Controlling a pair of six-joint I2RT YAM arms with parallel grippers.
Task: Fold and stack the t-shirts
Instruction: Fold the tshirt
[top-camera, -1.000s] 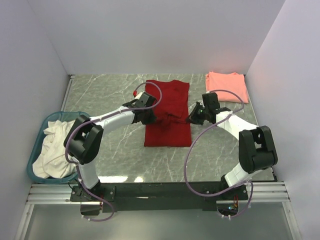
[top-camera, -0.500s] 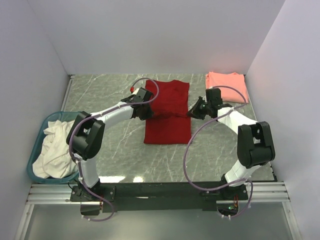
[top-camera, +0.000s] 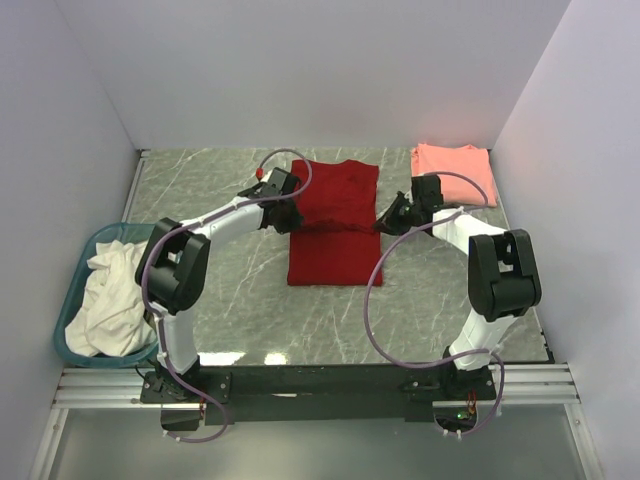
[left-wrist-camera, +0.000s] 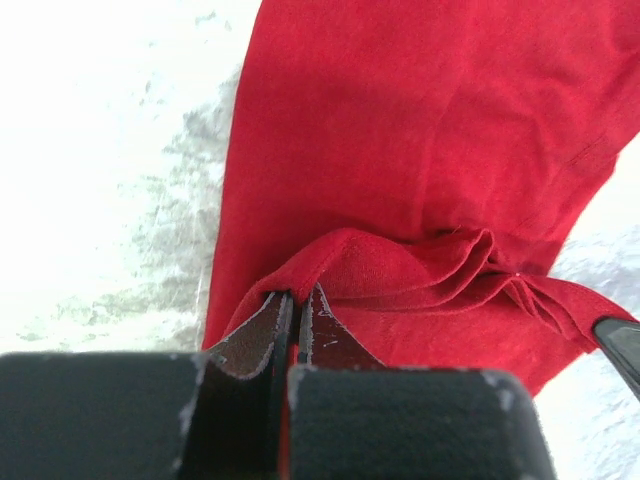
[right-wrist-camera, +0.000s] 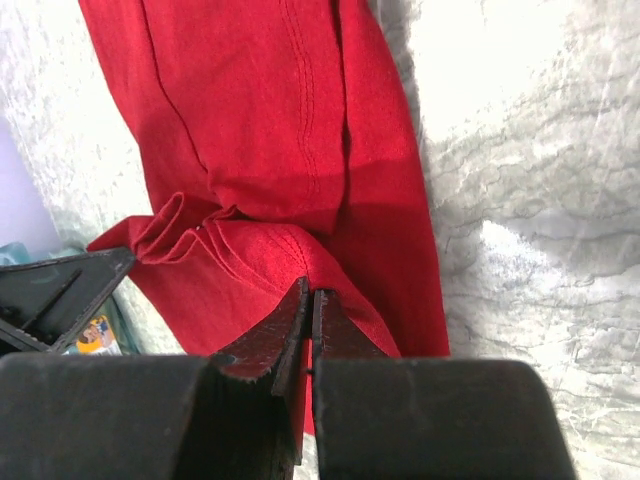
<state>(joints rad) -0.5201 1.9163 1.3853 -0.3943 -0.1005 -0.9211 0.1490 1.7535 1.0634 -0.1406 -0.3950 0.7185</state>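
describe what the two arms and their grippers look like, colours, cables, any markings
Both the left arm and right arm have white links and bulky black joint housings. A lavender cable loops loosely along each. The left wrist carries a small red tab. The left gripper and right gripper have thin, dark, tapered fingers with whitish scuffed edges, on blocky black bodies.

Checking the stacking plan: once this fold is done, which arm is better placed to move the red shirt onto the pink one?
Right, probably. The right gripper pinches the red shirt on the side nearest the pink shirt; the left gripper is farther.
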